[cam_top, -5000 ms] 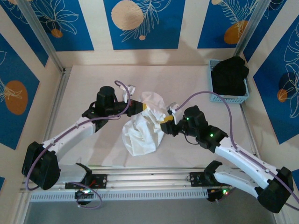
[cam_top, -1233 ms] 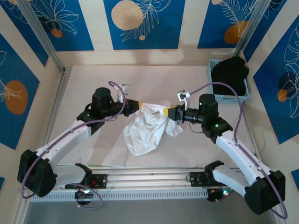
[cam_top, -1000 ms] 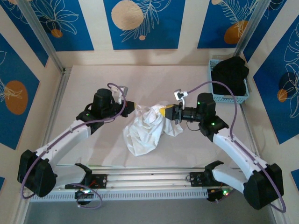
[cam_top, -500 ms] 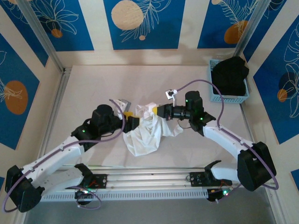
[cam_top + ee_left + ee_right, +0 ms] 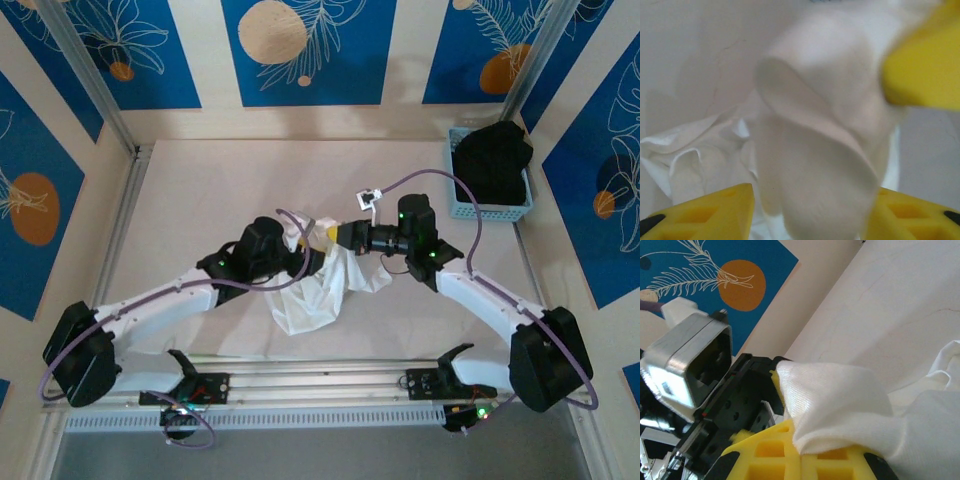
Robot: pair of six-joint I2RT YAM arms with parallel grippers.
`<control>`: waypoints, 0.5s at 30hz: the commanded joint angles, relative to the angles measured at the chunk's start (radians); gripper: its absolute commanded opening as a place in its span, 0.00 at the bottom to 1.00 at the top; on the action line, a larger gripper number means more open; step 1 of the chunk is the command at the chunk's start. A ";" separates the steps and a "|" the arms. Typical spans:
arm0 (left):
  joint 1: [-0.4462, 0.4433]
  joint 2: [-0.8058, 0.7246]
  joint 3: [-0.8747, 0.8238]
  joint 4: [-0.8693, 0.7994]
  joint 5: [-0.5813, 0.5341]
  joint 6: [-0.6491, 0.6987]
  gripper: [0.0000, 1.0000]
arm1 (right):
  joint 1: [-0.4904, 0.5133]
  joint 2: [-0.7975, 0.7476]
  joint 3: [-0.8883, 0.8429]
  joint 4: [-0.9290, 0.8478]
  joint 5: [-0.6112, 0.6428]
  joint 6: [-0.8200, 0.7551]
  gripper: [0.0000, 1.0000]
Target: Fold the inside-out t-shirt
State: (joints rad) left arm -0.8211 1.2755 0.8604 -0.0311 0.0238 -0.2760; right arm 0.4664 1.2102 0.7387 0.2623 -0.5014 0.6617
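The inside-out t-shirt [image 5: 312, 290] is a bunched white heap in the middle of the table [image 5: 200, 190]. My right gripper [image 5: 331, 237] is shut on its upper edge and holds a peak of cloth off the table. In the right wrist view the yellow fingers [image 5: 790, 452] pinch a fold of the t-shirt [image 5: 840, 400]. My left gripper [image 5: 310, 262] sits just left of that peak with its jaws apart. In the left wrist view a hanging fold of the t-shirt [image 5: 820, 165] lies between the left gripper [image 5: 810, 222] fingers [image 5: 705, 212], closer to the right one.
A light blue basket [image 5: 495, 208] at the back right holds a black garment [image 5: 492, 160]. The two wrists are close together over the shirt. The left arm's black wrist and camera housing [image 5: 690, 360] fill the left of the right wrist view.
My left gripper let go of the shirt's top edge, opened, and swung right and nearer, up to the peak. The right gripper carried the cloth a little left and is now shut.
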 commanded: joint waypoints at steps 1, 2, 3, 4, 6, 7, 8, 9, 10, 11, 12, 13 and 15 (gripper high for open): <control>0.002 0.011 0.038 0.008 -0.116 -0.012 0.39 | -0.013 -0.054 -0.002 -0.032 0.016 -0.025 0.00; 0.004 0.009 0.036 0.010 -0.122 -0.014 0.34 | -0.018 -0.064 -0.004 -0.042 0.018 -0.033 0.00; 0.007 0.009 0.034 0.006 -0.123 -0.014 0.30 | -0.022 -0.072 -0.003 -0.049 0.016 -0.039 0.00; 0.012 0.007 0.037 -0.007 -0.129 -0.012 0.28 | -0.030 -0.083 -0.003 -0.058 0.014 -0.047 0.00; 0.023 0.005 0.044 -0.045 -0.129 -0.007 0.24 | -0.047 -0.109 -0.004 -0.079 0.013 -0.061 0.00; 0.033 0.002 0.048 -0.063 -0.123 -0.006 0.20 | -0.058 -0.127 -0.005 -0.087 0.014 -0.070 0.00; 0.040 -0.001 0.050 -0.074 -0.116 -0.006 0.18 | -0.064 -0.137 -0.005 -0.093 0.011 -0.074 0.00; 0.056 -0.011 0.051 -0.094 -0.094 -0.008 0.12 | -0.076 -0.158 -0.005 -0.103 0.011 -0.087 0.00; 0.069 -0.021 0.050 -0.103 -0.070 -0.008 0.07 | -0.083 -0.176 -0.003 -0.111 0.008 -0.096 0.00; 0.080 -0.032 0.050 -0.108 -0.047 -0.007 0.04 | -0.088 -0.187 -0.004 -0.116 -0.001 -0.104 0.00; 0.096 -0.045 0.050 -0.114 -0.015 -0.006 0.01 | -0.092 -0.197 0.000 -0.124 -0.012 -0.116 0.00; 0.113 -0.060 0.049 -0.113 0.036 -0.009 0.00 | -0.095 -0.206 0.007 -0.137 -0.026 -0.129 0.00; 0.143 -0.094 0.039 -0.103 0.125 -0.020 0.00 | -0.104 -0.221 0.023 -0.177 -0.048 -0.160 0.00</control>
State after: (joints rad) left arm -0.7193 1.2476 0.8810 -0.1066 0.0143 -0.2821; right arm 0.3756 1.0222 0.7376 0.1410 -0.5056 0.5716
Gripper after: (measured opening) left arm 0.041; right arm 0.041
